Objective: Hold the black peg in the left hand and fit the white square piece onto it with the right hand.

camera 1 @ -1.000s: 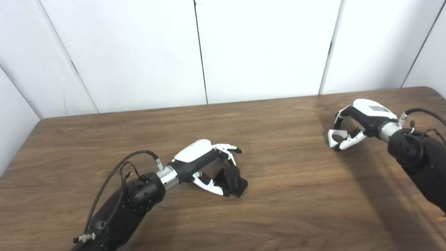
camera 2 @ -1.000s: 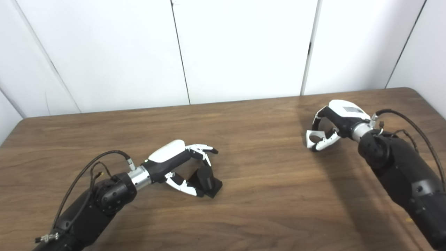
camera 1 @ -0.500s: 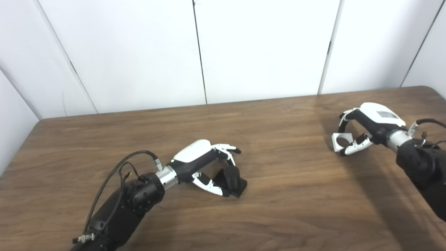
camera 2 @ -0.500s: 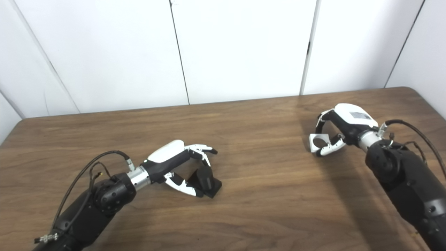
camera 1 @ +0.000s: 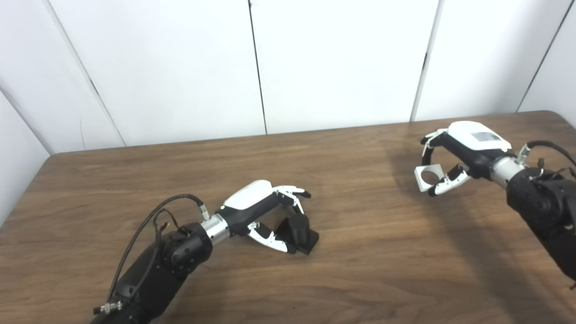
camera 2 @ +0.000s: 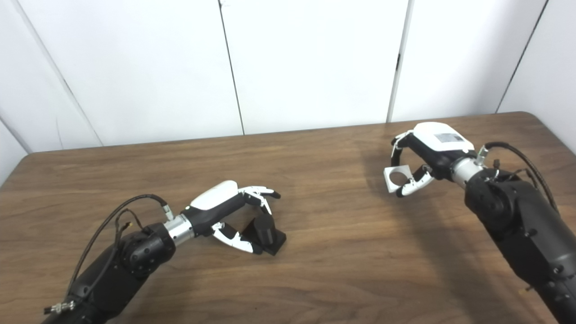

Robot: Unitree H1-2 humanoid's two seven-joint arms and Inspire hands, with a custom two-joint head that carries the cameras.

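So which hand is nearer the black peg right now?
Left. The left hand is wrapped around the black peg on the table; the right hand is far off to the right, holding the white square piece.

Left hand low, fingers curled, thumb underneath. Right hand raised, fingers and thumb pinched.

Matt wood-grain table; glossy white plastic shell on the left hand.

I am seeing a brown wood-grain table running up against white wall panels split by dark seams.
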